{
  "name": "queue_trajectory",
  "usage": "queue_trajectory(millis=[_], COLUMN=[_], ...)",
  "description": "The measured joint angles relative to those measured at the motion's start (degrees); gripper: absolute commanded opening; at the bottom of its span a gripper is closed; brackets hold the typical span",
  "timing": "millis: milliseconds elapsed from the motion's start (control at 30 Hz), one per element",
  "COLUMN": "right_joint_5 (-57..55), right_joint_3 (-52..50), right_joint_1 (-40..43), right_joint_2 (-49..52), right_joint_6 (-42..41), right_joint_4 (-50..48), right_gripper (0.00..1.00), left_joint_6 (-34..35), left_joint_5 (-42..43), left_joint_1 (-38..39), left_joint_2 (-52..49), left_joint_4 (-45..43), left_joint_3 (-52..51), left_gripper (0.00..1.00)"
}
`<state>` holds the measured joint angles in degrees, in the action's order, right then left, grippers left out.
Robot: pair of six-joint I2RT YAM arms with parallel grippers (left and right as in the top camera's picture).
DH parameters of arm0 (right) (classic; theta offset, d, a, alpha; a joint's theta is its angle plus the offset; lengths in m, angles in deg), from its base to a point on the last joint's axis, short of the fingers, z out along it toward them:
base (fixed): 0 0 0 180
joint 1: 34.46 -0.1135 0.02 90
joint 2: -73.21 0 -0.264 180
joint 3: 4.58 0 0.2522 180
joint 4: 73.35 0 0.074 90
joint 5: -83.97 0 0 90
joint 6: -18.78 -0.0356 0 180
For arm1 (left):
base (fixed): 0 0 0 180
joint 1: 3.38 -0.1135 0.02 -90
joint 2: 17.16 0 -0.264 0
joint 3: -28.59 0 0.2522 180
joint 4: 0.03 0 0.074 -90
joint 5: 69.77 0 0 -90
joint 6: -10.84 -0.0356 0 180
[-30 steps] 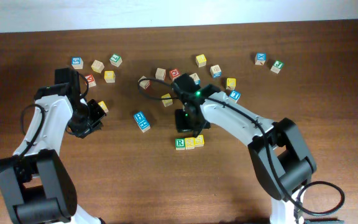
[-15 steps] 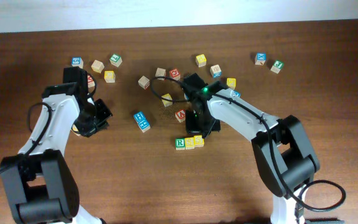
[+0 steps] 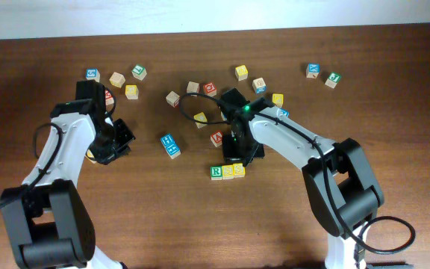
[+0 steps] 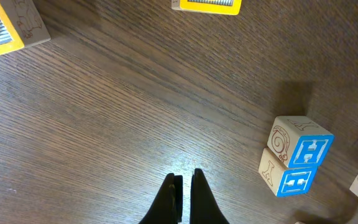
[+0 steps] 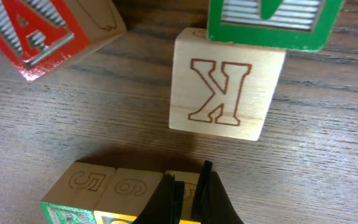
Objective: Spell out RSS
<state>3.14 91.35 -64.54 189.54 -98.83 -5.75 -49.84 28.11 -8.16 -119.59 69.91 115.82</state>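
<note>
A row of three blocks lies near the table's middle: a green R block (image 3: 216,172) and two yellow blocks (image 3: 228,171) (image 3: 239,169) touching it on its right. My right gripper (image 3: 239,155) hovers just behind the row. In the right wrist view its fingers (image 5: 188,186) are shut and empty over the third block (image 5: 188,175). My left gripper (image 3: 124,139) is shut and empty over bare wood (image 4: 185,180), left of a blue block (image 3: 170,145).
A red A block (image 3: 216,138) (image 5: 42,31) and a K block (image 5: 225,87) sit just behind the row. Several loose blocks are scattered along the back, such as yellow ones (image 3: 131,91) (image 3: 241,72) and blue (image 3: 313,70). The blue block (image 4: 297,158) lies right of the left fingers.
A second ago my right gripper was just behind the row; it has shifted slightly right and toward the front, uncovering the red A block. The left arm moved slightly right. Almost nothing has moved in the last half second.
</note>
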Motion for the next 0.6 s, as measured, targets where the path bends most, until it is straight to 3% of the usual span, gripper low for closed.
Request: queue_trajectory(millis=[600], right_joint_5=[1.49], right_joint_3=[0.00], right_joint_1=[0.00], right_joint_2=[0.00], right_joint_6=[0.81], right_joint_4=[0.00], right_gripper=[0.05], left_joint_6=[-0.20], left_joint_5=[0.00], left_joint_1=[0.00], left_joint_2=[0.00], left_joint_4=[0.00], left_joint_3=[0.00], left_gripper=[0.00])
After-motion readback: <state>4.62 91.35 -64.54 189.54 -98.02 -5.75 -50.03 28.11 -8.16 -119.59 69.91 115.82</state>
